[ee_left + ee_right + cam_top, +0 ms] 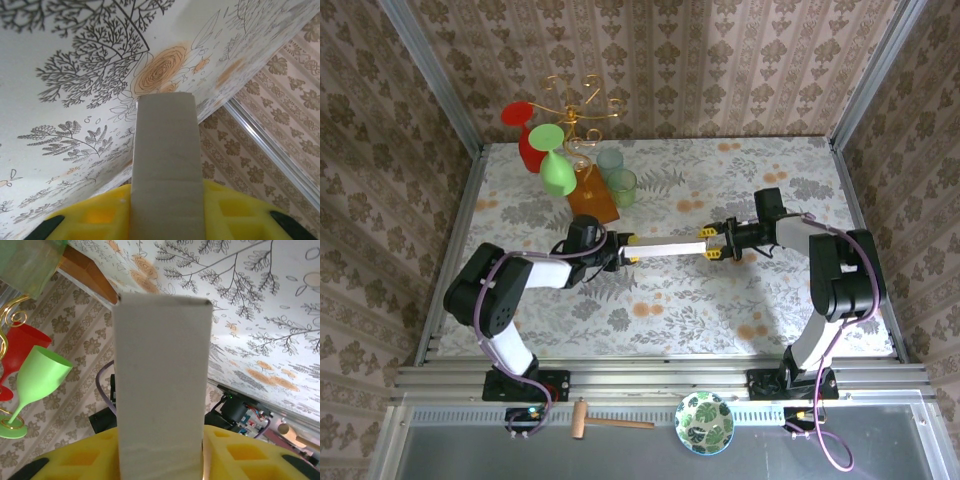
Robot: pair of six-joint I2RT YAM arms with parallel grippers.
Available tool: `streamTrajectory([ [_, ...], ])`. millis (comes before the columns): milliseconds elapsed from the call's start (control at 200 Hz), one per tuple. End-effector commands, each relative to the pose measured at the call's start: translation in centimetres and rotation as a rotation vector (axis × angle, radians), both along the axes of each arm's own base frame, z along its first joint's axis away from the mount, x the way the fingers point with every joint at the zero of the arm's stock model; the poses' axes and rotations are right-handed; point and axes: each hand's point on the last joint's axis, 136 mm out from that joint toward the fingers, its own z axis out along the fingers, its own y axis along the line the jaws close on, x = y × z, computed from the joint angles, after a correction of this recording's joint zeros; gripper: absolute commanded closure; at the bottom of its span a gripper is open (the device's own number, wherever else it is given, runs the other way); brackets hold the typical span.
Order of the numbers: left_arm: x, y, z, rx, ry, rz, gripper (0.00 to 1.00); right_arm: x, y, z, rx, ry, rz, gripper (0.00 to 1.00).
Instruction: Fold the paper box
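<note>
- The paper box (670,245), opened out into a long box shape, hangs above the middle of the tabletop (770,180)
- Left gripper (628,252) grasps its left end between yellow fingers (100,215)
- Right gripper (712,246) straddles the right end; whether its fingers (240,450) clamp, cannot tell

Box (162,385) stands between yellow fingers (240,455); green goblet (37,377) and red goblet (20,347) left, floral tabletop (260,315) behind.
</note>
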Motion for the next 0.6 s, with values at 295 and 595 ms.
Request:
streamTrajectory([
  [295,-3.1,4.2,0.7,0.134,0.261,0.166,0.76,1.0,-2.8,4.3,-0.183,-0.164,-0.015,0.36],
  [595,-4.5,9.3,1.3,0.280,0.418,0.222,0.76,0.8,-5.0,9.1,-0.567,-0.611,0.112,0.55],
])
